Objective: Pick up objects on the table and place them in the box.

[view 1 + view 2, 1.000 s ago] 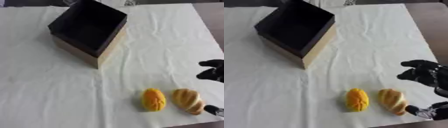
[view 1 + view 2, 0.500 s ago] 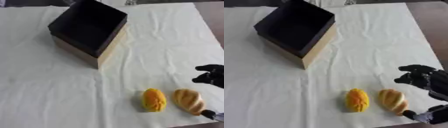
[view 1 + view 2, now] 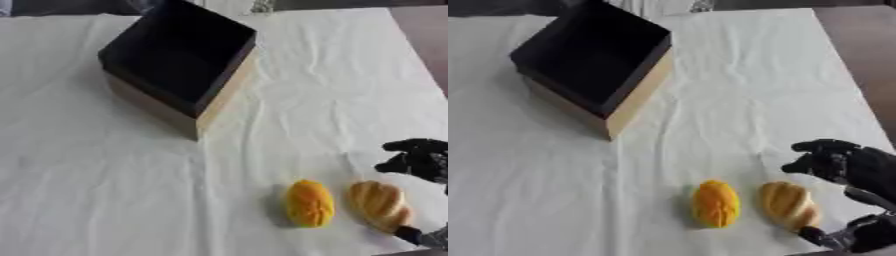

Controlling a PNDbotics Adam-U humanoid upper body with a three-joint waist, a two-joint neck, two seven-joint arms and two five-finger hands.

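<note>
A: Left eye first. Where is everything?

B: The box sits at about eleven o'clock on the white cloth, open top, dark inside, one corner pointing toward the near edge. The orange fruit lies at five o'clock, with the bread roll just beside it on the right, a narrow strip of cloth between them.

A: Any room to move?

B: Wide bare cloth runs between the box and the two items, and all down the nine o'clock side. The roll lies close to the cloth's near right corner.

A: And the right eye?

B: It shows the right hand best, at four o'clock. Its fingers are stretched out above the roll's far end and a thumb tip sits at the roll's near end, so the hand brackets the roll; I cannot tell whether it touches. Brown table shows past the cloth's edge at two o'clock. The left hand shows nowhere.
</note>
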